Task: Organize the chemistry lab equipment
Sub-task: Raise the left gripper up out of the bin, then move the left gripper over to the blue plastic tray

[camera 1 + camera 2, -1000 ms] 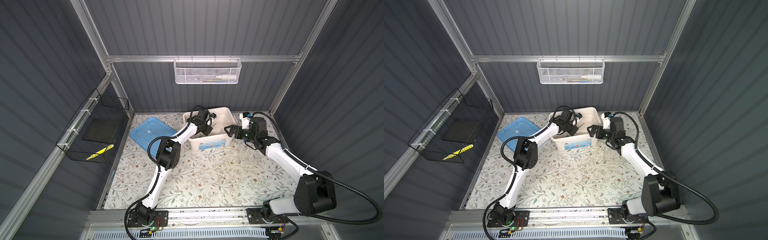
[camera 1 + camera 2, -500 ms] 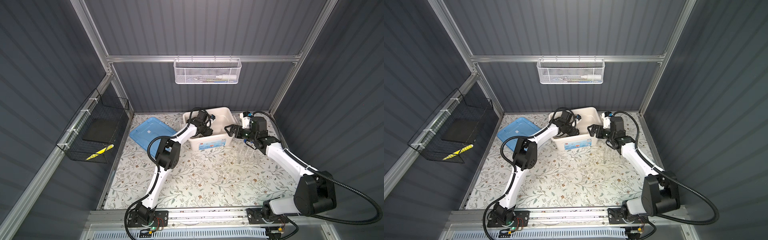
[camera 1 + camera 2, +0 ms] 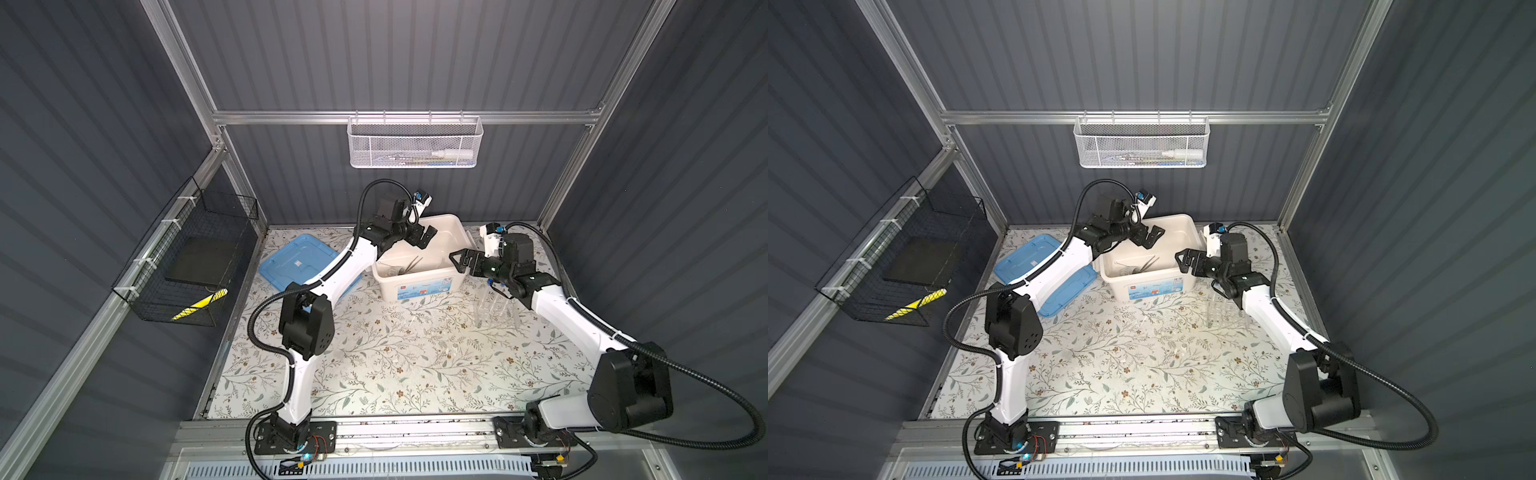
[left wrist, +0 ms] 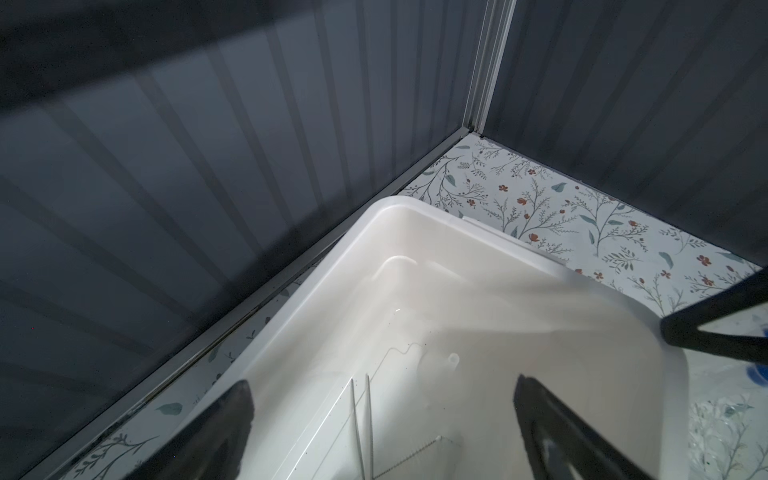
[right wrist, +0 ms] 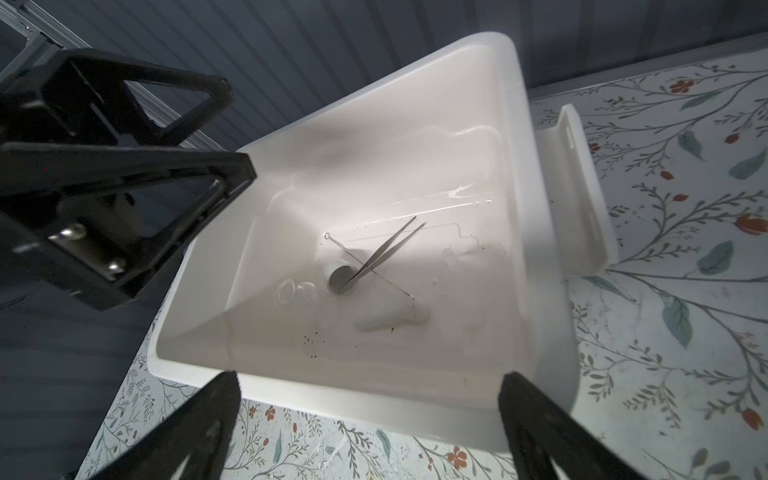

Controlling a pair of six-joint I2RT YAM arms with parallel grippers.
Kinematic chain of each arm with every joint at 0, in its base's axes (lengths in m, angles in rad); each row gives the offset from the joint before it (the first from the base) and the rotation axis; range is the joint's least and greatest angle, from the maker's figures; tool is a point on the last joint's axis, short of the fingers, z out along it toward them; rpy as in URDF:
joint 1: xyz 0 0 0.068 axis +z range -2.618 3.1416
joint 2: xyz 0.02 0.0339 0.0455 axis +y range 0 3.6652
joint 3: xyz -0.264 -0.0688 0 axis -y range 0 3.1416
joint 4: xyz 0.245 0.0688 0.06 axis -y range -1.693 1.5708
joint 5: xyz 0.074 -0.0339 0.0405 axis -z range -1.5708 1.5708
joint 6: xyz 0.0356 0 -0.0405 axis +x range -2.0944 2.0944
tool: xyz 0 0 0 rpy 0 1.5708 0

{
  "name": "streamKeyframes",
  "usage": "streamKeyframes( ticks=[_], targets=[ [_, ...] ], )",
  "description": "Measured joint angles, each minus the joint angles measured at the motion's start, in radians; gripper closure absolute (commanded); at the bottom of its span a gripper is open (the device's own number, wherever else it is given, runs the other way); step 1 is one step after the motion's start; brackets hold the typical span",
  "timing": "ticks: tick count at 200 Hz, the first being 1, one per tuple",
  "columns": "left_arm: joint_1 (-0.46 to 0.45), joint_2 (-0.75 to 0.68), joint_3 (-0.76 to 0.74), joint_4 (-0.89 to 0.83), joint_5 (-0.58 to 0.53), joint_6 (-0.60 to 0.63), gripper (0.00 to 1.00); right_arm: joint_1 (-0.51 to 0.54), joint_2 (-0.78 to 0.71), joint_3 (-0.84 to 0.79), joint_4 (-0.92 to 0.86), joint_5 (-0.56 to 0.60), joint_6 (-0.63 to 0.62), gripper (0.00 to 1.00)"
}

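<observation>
Shows the left end effector [image 3: 424,237] spread wide over the back half of the cream box [image 3: 415,291], gripping nothing. Shows the right end effector [image 3: 459,262] equally wide and empty, just beside the box's right edge. Finds the tweezers [image 5: 382,253] inside the box, one end resting over the mouth of the tipped mortar [image 5: 340,279], with the pestle [image 5: 392,316] and glass dish [image 5: 303,293] just beside. Finds the clear rack [image 3: 494,309] standing on the floral surface [image 3: 395,353] beside the right arm, the blue lid [image 3: 297,257] flat left of the box. Has dark ribbed walls around, a mesh basket [image 3: 415,143] on the back rail.
</observation>
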Motion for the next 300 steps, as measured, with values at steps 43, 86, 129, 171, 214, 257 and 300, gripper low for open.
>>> streamKeyframes(
  ticks=[43,86,129,171,214,257,300],
  targets=[
    [0.000,-0.211,-0.307,0.134,-0.119,-0.082,0.00,0.000,-0.029,-0.040,0.037,-0.019,-0.013,0.01],
    [0.000,-0.462,-0.631,0.238,-0.346,-0.230,0.00,0.000,-0.030,-0.053,0.080,-0.046,-0.019,0.01],
    [0.000,-0.571,-0.747,0.140,-0.649,-0.398,0.00,0.000,-0.029,-0.053,0.093,-0.071,-0.019,0.01],
    [0.009,-0.593,-0.818,-0.046,-0.853,-0.612,0.00,0.000,-0.026,-0.053,0.109,-0.082,-0.016,0.01],
    [0.094,-0.600,-0.868,-0.165,-0.890,-0.797,0.00,0.000,-0.026,-0.053,0.109,-0.088,-0.019,0.01],
    [0.252,-0.679,-0.985,-0.178,-0.824,-0.889,0.00,0.000,-0.026,-0.072,0.108,-0.088,-0.019,0.01],
    [0.390,-0.642,-1.006,-0.185,-0.734,-0.920,0.01,0.000,-0.026,-0.076,0.108,-0.088,-0.019,0.01]
  ],
)
